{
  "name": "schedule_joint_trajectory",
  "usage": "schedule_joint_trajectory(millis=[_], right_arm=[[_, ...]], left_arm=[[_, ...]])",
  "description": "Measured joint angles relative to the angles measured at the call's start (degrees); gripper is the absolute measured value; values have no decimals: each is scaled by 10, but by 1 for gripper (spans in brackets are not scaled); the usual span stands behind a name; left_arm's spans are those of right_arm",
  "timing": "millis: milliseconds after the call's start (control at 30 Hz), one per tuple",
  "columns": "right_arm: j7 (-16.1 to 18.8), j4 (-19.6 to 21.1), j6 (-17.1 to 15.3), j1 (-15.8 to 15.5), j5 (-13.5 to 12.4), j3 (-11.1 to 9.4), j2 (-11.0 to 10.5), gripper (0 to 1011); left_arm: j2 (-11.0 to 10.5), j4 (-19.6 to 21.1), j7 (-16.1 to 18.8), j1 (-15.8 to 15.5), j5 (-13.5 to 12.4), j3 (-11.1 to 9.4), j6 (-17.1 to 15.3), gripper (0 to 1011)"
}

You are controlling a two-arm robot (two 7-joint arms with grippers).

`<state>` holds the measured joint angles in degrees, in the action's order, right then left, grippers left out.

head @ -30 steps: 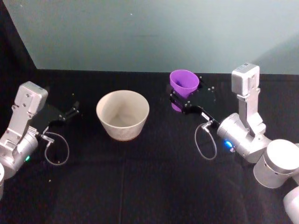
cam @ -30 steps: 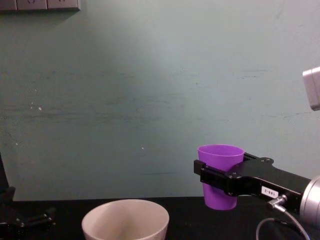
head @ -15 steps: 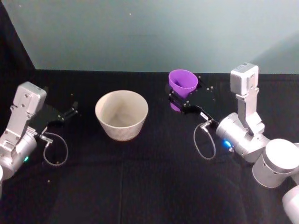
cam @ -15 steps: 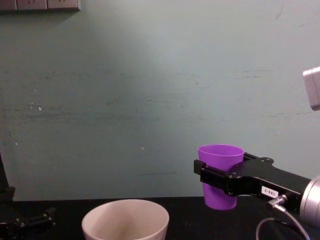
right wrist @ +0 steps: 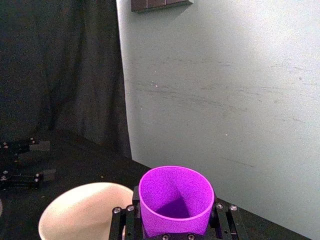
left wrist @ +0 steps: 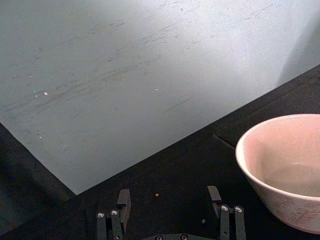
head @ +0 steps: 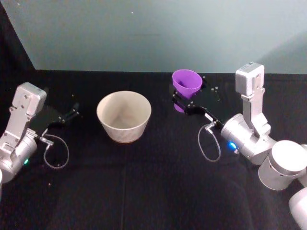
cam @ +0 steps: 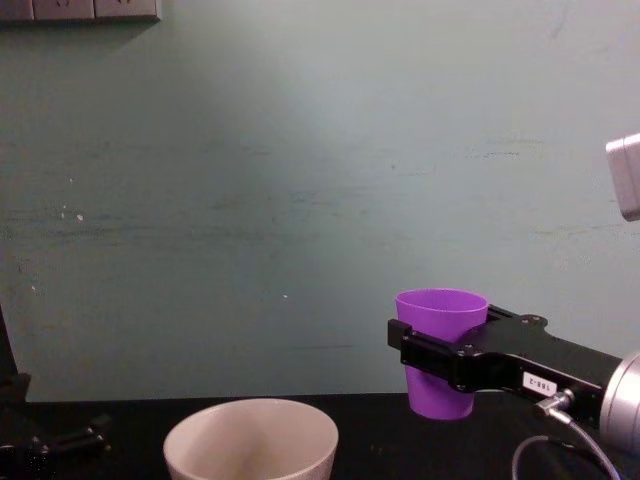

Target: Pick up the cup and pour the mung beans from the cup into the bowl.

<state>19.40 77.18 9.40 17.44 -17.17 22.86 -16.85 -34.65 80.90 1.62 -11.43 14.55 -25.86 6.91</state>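
The purple cup (head: 187, 82) stands upright, lifted off the black table, to the right of the bowl and a little farther back. My right gripper (head: 182, 101) is shut on the cup's (cam: 440, 340) middle from the right. From the wrist, the cup (right wrist: 175, 197) sits between the black fingers (right wrist: 224, 216); its inside looks purple down to a shaded bottom. The mung beans are hidden. The cream bowl (head: 122, 127) stands left of the cup, its rim (cam: 250, 405) about level with the cup's base. My left gripper (head: 73, 114) rests open, left of the bowl (left wrist: 285, 200).
A pale green wall (cam: 300, 200) runs close behind the black table (head: 144, 191). A couple of tiny grains (left wrist: 156, 194) lie on the cloth near the left gripper (left wrist: 168, 200). A grey cable loop (head: 208, 143) hangs from the right arm.
In the chest view the cup and right gripper hold the same place. The whole head view has shifted slightly.
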Motion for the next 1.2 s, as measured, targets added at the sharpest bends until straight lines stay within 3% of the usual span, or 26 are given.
schedule_joint_trajectory(millis=[1200], right_arm=[[0,0,0,0,0,0,0,731]], left_arm=[[0,0,0,0,0,0,0,1000]])
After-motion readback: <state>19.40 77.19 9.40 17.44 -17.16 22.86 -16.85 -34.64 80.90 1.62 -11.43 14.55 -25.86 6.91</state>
